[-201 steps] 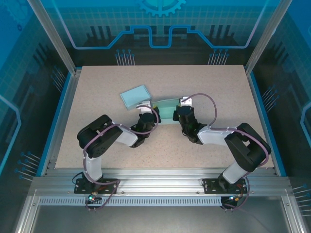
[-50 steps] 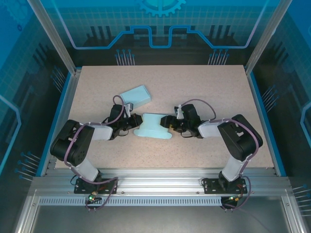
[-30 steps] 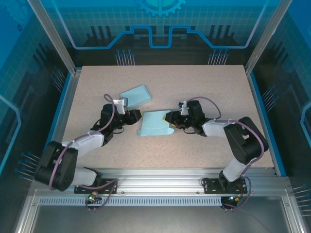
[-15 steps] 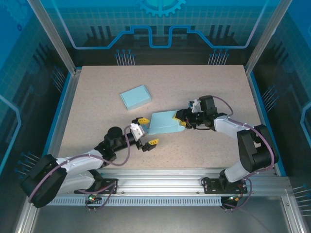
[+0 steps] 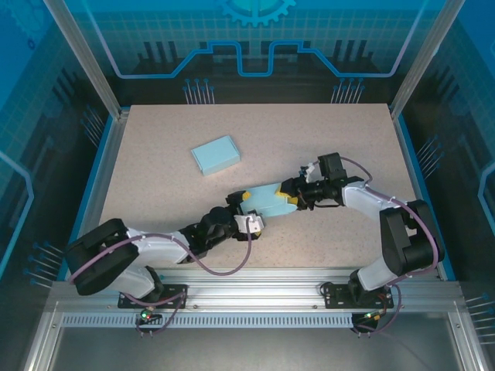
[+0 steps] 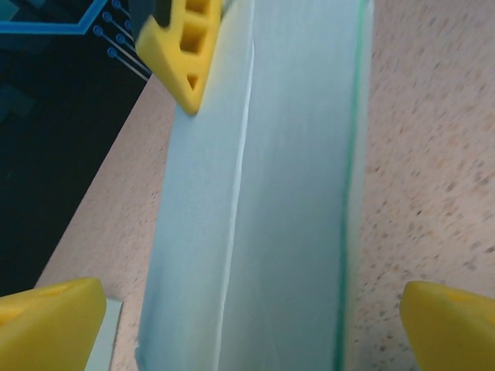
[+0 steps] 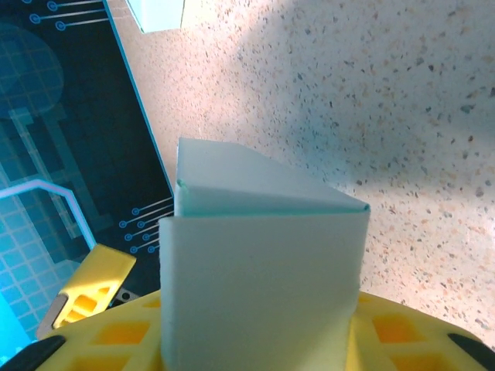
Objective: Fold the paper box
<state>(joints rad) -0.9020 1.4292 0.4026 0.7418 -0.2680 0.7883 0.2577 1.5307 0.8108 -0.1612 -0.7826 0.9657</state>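
The paper box (image 5: 271, 202) is a pale blue folded sleeve held up near the middle of the table. My right gripper (image 5: 295, 199) is shut on its right end; in the right wrist view the paper box (image 7: 263, 278) stands between my yellow fingers (image 7: 394, 332). My left gripper (image 5: 249, 209) is open and straddles the box's left end without touching it. In the left wrist view the paper box (image 6: 263, 216) runs up between my two wide-apart yellow fingertips (image 6: 50, 321), and a finger of the right gripper (image 6: 182, 46) presses its far end.
A second pale blue box (image 5: 216, 154), closed, lies on the speckled table (image 5: 155, 131) to the back left, apart from both arms; its corner (image 7: 158, 11) shows in the right wrist view. Metal frame posts and blue walls surround the table.
The left gripper let go of the box, opened wide, drew back toward the front, then came in at the box's left end. The right gripper carried the box slightly right.
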